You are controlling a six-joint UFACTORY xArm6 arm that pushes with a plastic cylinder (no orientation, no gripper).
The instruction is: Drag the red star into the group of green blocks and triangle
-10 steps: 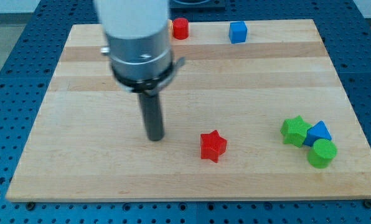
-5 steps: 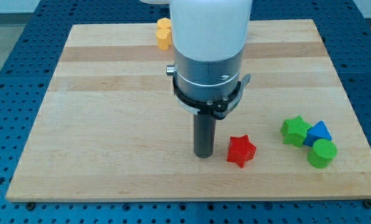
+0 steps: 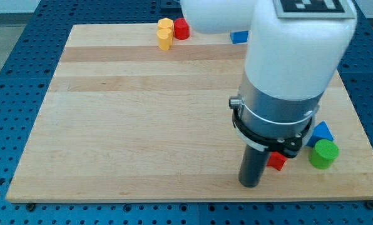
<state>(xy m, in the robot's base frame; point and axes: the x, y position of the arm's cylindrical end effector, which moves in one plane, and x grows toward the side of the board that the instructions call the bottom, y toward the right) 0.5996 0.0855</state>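
Note:
The red star [image 3: 276,161] lies near the view's bottom right, mostly hidden behind the arm, with only a small red part showing. My tip [image 3: 249,184] rests on the board just left of and slightly below it, touching or nearly touching it. To the star's right sit a green round block [image 3: 325,154] and a blue triangle [image 3: 322,131]. The green star block that belongs to this group is hidden behind the arm.
At the view's top edge of the wooden board [image 3: 111,125] sit a yellow block [image 3: 165,33], a red cylinder [image 3: 182,28] and a blue block [image 3: 239,37], partly hidden by the arm.
My tip has moved right and toward the view's bottom, pushing the red star rightward close to the green and blue group. The arm now hides the green star block.

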